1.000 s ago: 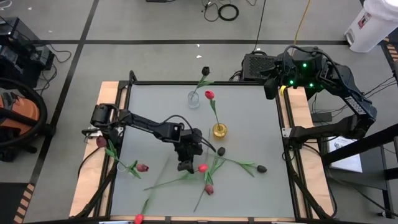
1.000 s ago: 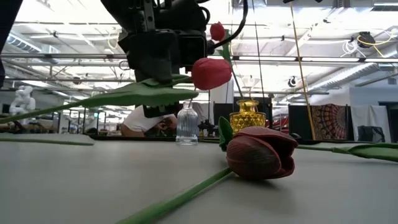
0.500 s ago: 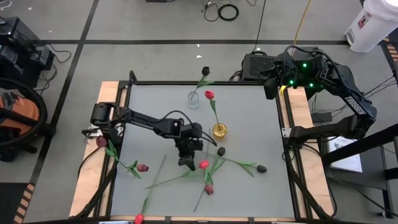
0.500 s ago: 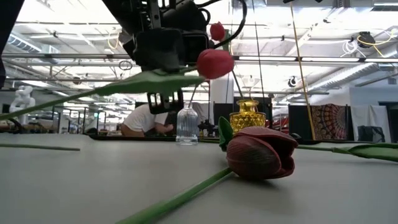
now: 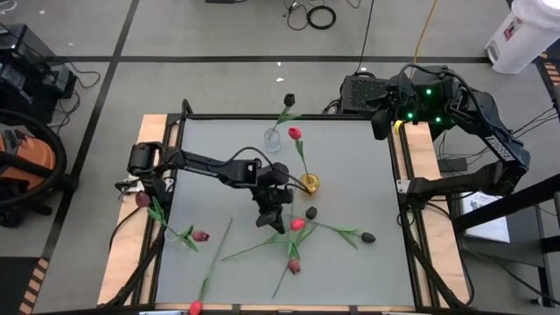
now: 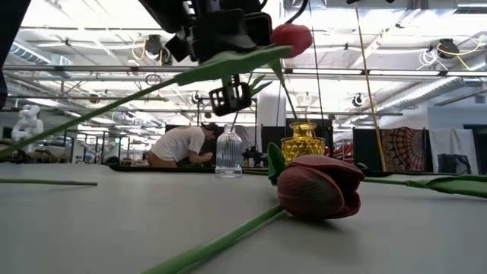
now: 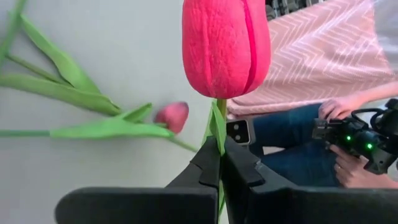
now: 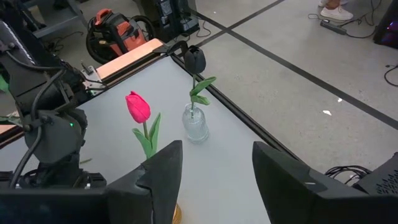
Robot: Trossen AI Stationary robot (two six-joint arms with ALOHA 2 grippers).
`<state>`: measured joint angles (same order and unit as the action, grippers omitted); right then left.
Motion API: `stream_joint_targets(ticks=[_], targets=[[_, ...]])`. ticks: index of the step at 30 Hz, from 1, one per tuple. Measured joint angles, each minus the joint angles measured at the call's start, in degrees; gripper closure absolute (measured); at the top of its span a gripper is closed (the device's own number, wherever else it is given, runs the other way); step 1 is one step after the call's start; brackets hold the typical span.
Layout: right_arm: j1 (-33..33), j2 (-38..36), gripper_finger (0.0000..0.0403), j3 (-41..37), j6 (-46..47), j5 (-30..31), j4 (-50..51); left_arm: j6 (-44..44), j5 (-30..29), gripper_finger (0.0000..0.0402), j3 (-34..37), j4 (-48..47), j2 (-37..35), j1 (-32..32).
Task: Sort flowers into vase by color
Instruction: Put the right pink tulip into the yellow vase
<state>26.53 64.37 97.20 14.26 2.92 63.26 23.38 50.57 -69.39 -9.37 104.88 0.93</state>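
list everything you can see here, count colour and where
held tulip: one, bright red-pink, lifted over the table's middle on a long green stem
clear vases: two, glass, one on the far side of the table, holding one black tulip, one near the left edge, holding maroon tulips
gold vase: one, yellow, near the middle, holding one red-pink tulip
loose tulips: several, red-pink, maroon and dark, lying on the near half of the table
vacuum: one, orange and black, on the floor at far left
people: at least two, one in a white top, bent over in the room behind, one in blue jeans by the table
left gripper: shut on the held tulip's stem
right gripper: open, parked by the table's far right corner
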Motion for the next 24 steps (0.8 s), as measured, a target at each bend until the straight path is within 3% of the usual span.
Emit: stream_joint_targets(ticks=[6,24], targets=[[0.0,0.0,0.0215,0.0,0.0,0.0,0.0,-1.0,0.0,0.0397,-0.7,-0.2,-1.3,1.6],[0.0,0.0,0.0215,0.0,0.0,0.0,0.0,-2.9,2.9,0.0398,-0.8,0.2,-14.0,2.3]])
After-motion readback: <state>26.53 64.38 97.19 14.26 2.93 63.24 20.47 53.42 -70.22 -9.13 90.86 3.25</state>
